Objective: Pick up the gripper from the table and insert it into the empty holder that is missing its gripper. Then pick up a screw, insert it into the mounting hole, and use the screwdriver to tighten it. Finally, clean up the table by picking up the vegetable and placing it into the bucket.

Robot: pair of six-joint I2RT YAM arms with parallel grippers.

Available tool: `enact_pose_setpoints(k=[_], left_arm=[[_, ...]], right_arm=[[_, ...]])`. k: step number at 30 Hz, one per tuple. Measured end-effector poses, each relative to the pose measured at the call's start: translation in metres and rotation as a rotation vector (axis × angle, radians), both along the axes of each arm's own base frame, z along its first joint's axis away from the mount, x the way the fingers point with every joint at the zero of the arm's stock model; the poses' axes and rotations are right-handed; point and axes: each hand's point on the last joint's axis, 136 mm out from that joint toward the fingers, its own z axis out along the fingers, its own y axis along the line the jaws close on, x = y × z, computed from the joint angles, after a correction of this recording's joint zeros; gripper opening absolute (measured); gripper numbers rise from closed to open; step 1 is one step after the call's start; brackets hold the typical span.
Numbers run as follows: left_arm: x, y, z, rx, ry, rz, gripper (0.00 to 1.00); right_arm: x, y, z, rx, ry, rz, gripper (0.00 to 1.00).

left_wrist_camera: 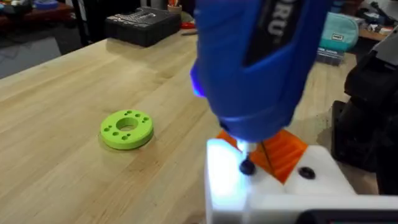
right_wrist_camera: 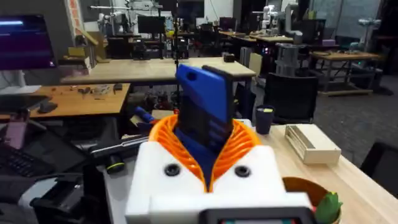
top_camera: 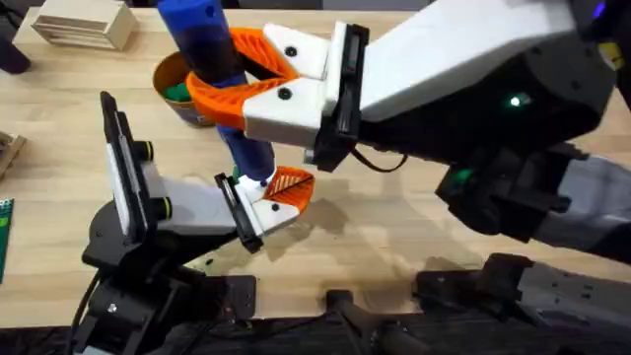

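While right gripper (top_camera: 258, 77) jaws clamp the screwdriver (top_camera: 212, 69), left jaws are closed

Screwdriver (left_wrist_camera: 261, 56): glossy blue plastic, thin metal tip. Table (left_wrist_camera: 74, 174): pale matt wood, grain seen. Pads (right_wrist_camera: 239, 146): ribbed orange plastic.

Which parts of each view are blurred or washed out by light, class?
Overhead: the right arm's white housing looms large and soft under the camera. Left wrist: the blue screwdriver is blurred up close, and its light burns out the white holder below. Right wrist: the right gripper is soft; the room behind is sharper.
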Motion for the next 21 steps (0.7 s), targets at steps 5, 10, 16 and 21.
enact_pose_setpoints(k=[5, 10, 16, 21], left_arm=[[0.0, 0.0, 0.0, 0.0, 0.0, 0.0, 0.004], [0.0, 0.0, 0.0, 0.0, 0.0, 0.0, 0.004], [0.0, 0.0, 0.0001, 0.0, -0.001, 0.0, 0.004], [0.0, 0.0, 0.0, 0.0, -0.001, 0.0, 0.004]], right_arm=[[0.0, 0.0, -0.0002, -0.004, -0.016, -0.004, 0.029], [0.0, 0.0, -0.0001, -0.004, -0.02, -0.005, 0.029], [-0.0033, 0.0028, 0.0025, 0.011, -0.033, 0.006, 0.029], [-0.0038, 0.0029, 0.0035, 0.015, -0.036, 0.007, 0.029]])
